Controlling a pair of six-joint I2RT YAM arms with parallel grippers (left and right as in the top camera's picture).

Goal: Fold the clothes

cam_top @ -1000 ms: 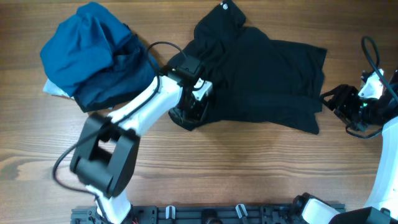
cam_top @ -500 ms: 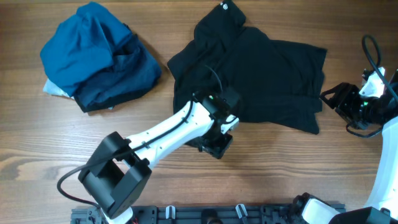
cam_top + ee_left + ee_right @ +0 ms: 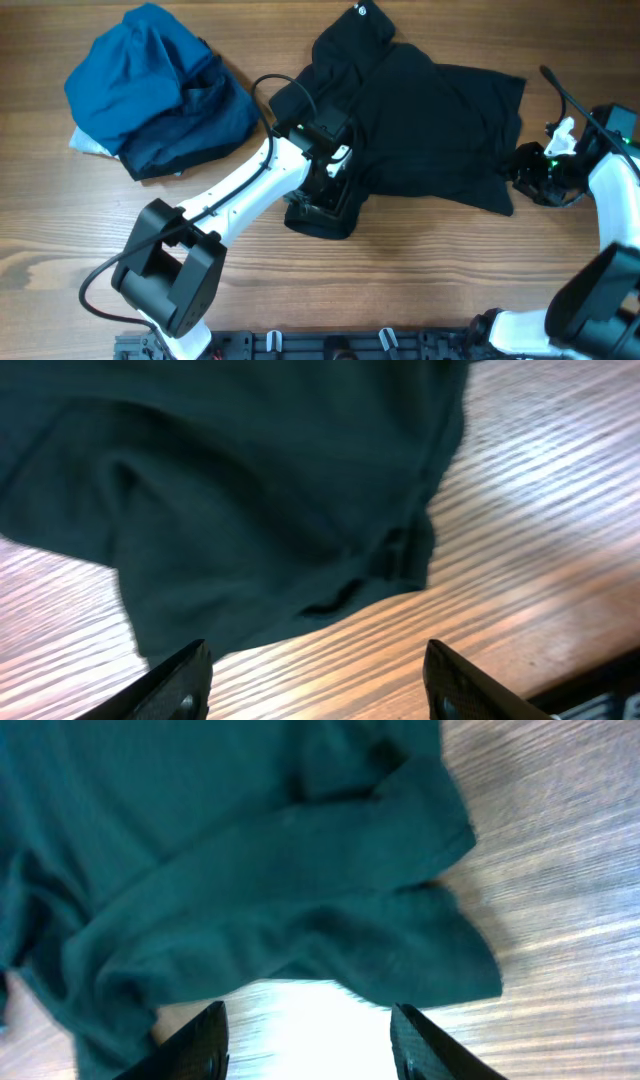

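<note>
The clothes, a black shirt (image 3: 420,120), lie spread across the middle and right of the wooden table, with the collar and its small white logo (image 3: 362,10) at the far edge. My left gripper (image 3: 322,212) hovers at the shirt's near left corner. In the left wrist view that gripper (image 3: 320,685) is open over bare wood, and the shirt hem (image 3: 300,510) lies just ahead of the fingers. My right gripper (image 3: 522,175) sits at the shirt's near right corner. In the right wrist view it (image 3: 312,1040) is open, the rumpled shirt edge (image 3: 300,900) lying just beyond the fingertips.
A bundle of bright-blue and navy garments (image 3: 150,90) lies at the far left, with a bit of white cloth (image 3: 85,145) under it. The left arm (image 3: 230,195) crosses the table diagonally from its base near the front edge.
My left gripper has opened and let go of the shirt's left corner, swung right, then come back to the near left hem. My right gripper has moved left to the shirt's corner, its jaws a little narrower.
</note>
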